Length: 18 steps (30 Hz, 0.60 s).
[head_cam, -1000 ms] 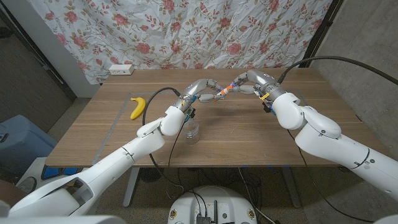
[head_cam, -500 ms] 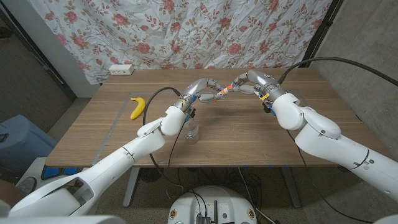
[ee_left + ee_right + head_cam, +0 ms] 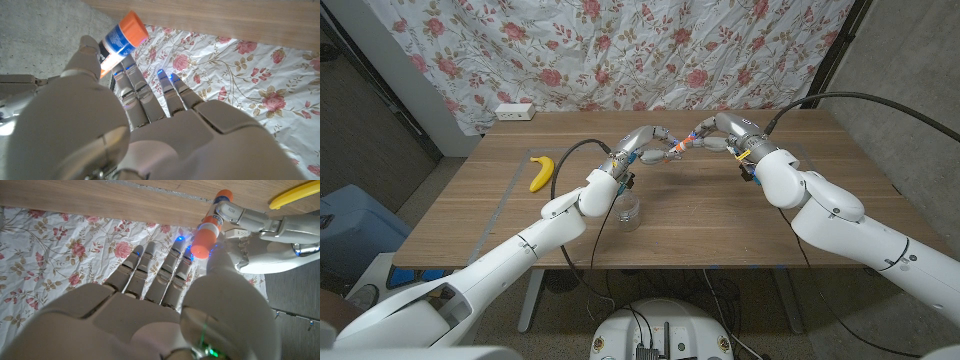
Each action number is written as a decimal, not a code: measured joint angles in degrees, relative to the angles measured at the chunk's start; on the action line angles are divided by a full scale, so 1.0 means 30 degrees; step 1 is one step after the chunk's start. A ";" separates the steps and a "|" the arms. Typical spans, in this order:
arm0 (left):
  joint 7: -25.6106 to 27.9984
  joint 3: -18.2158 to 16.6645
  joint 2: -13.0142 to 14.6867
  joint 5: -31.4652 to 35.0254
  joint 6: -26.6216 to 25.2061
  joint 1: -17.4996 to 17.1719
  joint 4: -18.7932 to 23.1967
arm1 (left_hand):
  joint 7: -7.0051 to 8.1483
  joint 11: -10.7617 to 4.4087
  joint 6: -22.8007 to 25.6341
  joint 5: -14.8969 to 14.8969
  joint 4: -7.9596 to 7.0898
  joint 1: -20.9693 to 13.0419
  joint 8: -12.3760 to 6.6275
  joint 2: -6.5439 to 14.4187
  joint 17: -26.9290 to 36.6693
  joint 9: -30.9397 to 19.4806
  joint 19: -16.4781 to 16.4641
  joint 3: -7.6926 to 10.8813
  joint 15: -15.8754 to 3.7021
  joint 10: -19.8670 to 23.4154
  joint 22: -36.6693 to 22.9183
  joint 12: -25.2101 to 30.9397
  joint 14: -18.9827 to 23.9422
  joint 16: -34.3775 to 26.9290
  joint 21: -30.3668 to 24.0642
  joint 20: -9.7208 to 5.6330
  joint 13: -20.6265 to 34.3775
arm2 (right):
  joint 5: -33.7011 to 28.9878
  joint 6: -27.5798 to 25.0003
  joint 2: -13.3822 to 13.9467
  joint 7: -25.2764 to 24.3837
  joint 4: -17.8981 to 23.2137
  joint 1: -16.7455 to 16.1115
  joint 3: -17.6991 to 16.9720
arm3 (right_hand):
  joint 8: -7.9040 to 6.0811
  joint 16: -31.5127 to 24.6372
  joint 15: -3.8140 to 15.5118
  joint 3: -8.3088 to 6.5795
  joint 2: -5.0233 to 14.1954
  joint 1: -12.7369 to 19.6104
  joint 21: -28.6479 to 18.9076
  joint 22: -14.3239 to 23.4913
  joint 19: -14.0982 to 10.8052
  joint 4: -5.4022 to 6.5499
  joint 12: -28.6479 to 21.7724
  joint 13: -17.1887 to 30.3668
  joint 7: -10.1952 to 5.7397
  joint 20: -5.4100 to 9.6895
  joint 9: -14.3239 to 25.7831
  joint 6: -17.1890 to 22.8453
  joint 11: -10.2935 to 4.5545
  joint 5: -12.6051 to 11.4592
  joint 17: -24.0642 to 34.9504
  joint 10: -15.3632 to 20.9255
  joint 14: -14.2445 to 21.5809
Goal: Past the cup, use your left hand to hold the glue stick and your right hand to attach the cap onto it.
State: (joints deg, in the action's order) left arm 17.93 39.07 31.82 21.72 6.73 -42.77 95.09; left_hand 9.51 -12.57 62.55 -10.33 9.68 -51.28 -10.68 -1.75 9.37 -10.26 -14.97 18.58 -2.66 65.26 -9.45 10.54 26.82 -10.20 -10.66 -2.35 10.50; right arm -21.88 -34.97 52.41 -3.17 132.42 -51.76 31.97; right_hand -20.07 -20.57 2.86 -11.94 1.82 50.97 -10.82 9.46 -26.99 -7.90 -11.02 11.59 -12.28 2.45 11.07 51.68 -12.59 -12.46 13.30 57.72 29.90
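glue stick (image 3: 681, 147): held in the air between both hands, past the cup (image 3: 628, 210) at its 1 o'clock | left hand (image 3: 645, 145) grips the barrel, right hand (image 3: 725, 131) pinches the orange cap (image 3: 202, 247) end | light, rigid, slick plastic; hold mid-barrel, press cap straight along axis | vs 1.0 s ago: no visible change, both hands hold the same pose

- The left hand (image 3: 645, 143) and the right hand (image 3: 725, 130) are meeting above the far middle of the bench (image 3: 720, 215), with the glue stick (image 3: 681, 146) lying between them.
- The cup (image 3: 629, 210) is standing nearer the front edge, under the left arm.
- The banana (image 3: 541, 172) is lying well to the left.
- The power strip (image 3: 514, 111) is sitting at the far left corner.
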 measured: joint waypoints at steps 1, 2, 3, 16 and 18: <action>0.0000 0.0000 0.0000 0.0000 0.0017 0.0004 -0.0013 | 0.0000 0.0000 0.0000 0.0014 0.0000 0.0000 0.0000 0.0000 0.0000 0.0000 0.0000 0.0000 0.0000 0.0000 0.0000 0.0000 0.0000 0.0000 0.0000 0.0000 0.0001 | -0.0008 0.0005 -0.0008 0.0014 -0.0010 0.0019 0.0014 | 0.0000 0.0000 0.0000 0.0037 0.0000 0.0000 0.0000 0.0000 0.0000 -0.0038 0.0000 0.0000 0.0000 0.0000 0.0000 0.0000 0.0000 0.0000 0.0001 0.0000 0.0000; 0.0000 0.0001 0.0000 0.0000 0.0019 0.0005 -0.0017 | 0.0000 0.0000 0.0000 0.0014 0.0000 0.0000 0.0000 0.0000 0.0000 0.0000 0.0000 0.0000 0.0000 0.0000 0.0001 0.0000 0.0000 0.0000 0.0001 -0.0001 0.0002 | -0.0009 0.0007 -0.0014 0.0018 -0.0016 0.0029 0.0020 | 0.0000 0.0000 0.0000 0.0078 0.0000 0.0000 0.0000 0.0000 0.0000 -0.0078 0.0000 0.0000 0.0000 0.0000 0.0000 0.0000 0.0000 0.0000 0.0000 0.0000 0.0000; -0.0001 0.0003 0.0000 0.0000 0.0033 0.0009 -0.0035 | 0.0000 0.0000 0.0000 0.0015 0.0001 0.0000 0.0000 0.0000 0.0000 0.0000 0.0000 -0.0001 0.0000 0.0000 0.0000 0.0000 0.0000 0.0000 0.0000 -0.0001 0.0005 | -0.0011 0.0018 -0.0026 0.0035 -0.0032 0.0050 0.0039 | 0.0000 0.0000 0.0000 0.0078 0.0000 0.0000 0.0000 0.0000 0.0000 -0.0078 0.0000 0.0000 0.0000 0.0000 0.0000 0.0000 0.0000 0.0000 0.0000 0.0000 0.0000; 0.0033 0.0010 -0.0009 0.0001 0.0131 0.0025 -0.0075 | 0.0000 0.0000 0.0000 -0.0025 0.0003 0.0000 -0.0001 0.0001 -0.0001 0.0000 0.0000 -0.0003 0.0000 0.0000 0.0000 -0.0001 -0.0001 0.0000 0.0000 0.0000 0.0016 | 0.0073 0.0182 -0.0140 0.0081 -0.0200 0.0100 0.0078 | 0.0133 -0.0072 0.0000 0.0077 0.0000 0.0000 0.0000 -0.0001 0.0000 -0.0078 0.0000 0.0000 -0.0107 0.0000 -0.0006 0.0105 0.0000 -0.0001 0.0002 0.0000 0.0000; 0.0057 0.0010 -0.0014 0.0008 0.0133 0.0025 -0.0075 | 0.0000 0.0001 0.0000 -0.0025 0.0004 -0.0001 -0.0001 0.0001 0.0000 0.0000 0.0000 -0.0003 -0.0001 -0.0001 0.0000 -0.0002 0.0000 0.0000 0.0000 -0.0001 0.0015 | 0.0129 0.0207 -0.0154 0.0081 -0.0222 0.0083 0.0078 | 0.0150 -0.0072 0.0000 0.0077 -0.0001 0.0000 0.0000 0.0000 0.0000 -0.0078 0.0000 0.0000 -0.0106 0.0000 -0.0007 0.0104 0.0000 -0.0001 0.0002 0.0000 0.0000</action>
State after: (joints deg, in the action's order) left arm 18.10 39.10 31.78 21.75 7.13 -42.69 94.86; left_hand 9.51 -12.57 62.55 -10.41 9.69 -51.28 -10.68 -1.75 9.37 -10.26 -14.97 18.57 -2.67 65.26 -9.45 10.53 26.82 -10.20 -10.66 -2.36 10.55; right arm -21.50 -34.35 51.94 -2.93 131.75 -51.51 32.20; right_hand -19.62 -20.79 2.86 -11.71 1.82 50.97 -10.82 9.46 -27.00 -8.13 -11.02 11.59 -12.60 2.45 11.05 51.99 -12.59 -12.46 13.31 57.72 29.90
